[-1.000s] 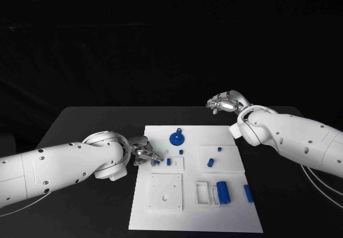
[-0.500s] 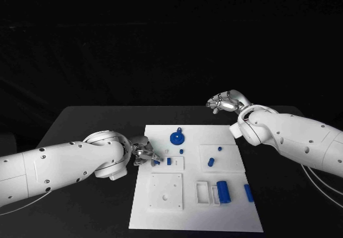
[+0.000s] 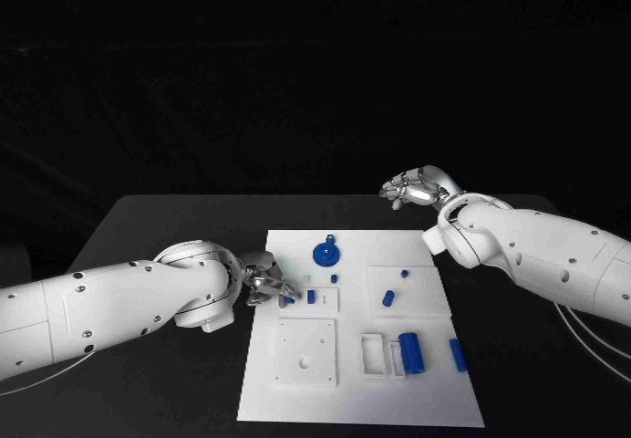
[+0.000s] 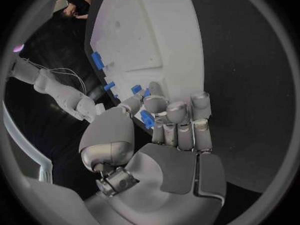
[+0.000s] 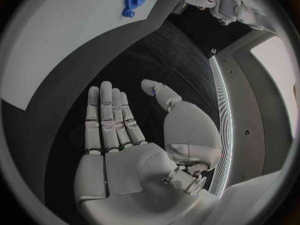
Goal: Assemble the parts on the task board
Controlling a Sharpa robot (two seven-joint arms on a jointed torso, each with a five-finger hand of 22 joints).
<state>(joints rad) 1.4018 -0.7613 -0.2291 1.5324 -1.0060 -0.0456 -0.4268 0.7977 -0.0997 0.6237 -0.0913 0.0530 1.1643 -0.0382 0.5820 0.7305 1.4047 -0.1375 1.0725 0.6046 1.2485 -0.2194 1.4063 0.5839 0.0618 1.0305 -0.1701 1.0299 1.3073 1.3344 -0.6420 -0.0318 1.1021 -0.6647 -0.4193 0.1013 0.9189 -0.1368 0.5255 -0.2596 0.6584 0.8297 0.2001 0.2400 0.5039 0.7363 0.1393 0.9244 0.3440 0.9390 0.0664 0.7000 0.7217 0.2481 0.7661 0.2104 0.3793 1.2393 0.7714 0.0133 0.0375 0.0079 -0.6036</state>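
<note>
The white task board [image 3: 355,401] lies in the middle of the black counter [image 3: 158,228], running from the centre of the frame down to the lower edge. The left hand [image 3: 267,285] sits at the board's left edge, a little left of centre, its fingers curled together over a small blue part [image 4: 147,119]; the part is touching the fingertips, though I cannot tell for sure whether it is pinched or only pressed. The right hand [image 3: 414,189] hangs above the counter just past the board's far right corner, right of centre, its fingers together and slightly bent, holding nothing. On the board a blue gear [image 3: 325,251] rests near the top, with a blue cylinder [image 3: 411,352] and a blue bar [image 3: 456,355] lower right.
</note>
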